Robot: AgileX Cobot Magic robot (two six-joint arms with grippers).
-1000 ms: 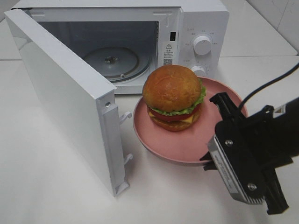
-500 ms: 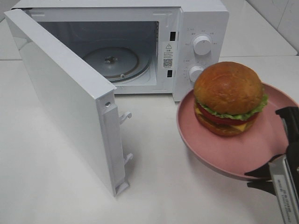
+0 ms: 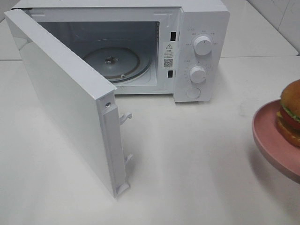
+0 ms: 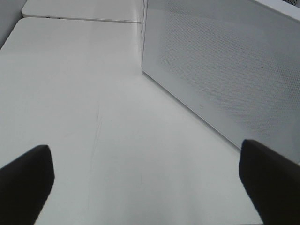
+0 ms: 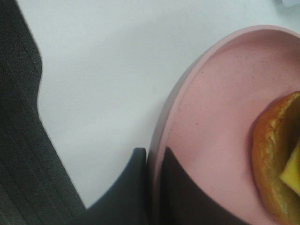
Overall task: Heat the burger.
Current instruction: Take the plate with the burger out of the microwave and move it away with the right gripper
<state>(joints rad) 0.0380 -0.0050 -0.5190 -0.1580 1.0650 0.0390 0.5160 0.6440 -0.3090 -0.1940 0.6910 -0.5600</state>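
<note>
A white table [image 3: 197, 159] carries an open-doored microwave [image 3: 197, 28]; the plate seems lifted.

I work in a kitchen-style test setup. A white microwave [image 3: 140, 47] stands on my plain white bench [image 3: 197, 159], door [image 3: 65, 103] swung open, glass turntable [image 3: 111, 61] visible inside, two dials [image 3: 202, 45] on its panel. Pale wall tiles [image 3: 281, 14] show at the far corner.
</note>
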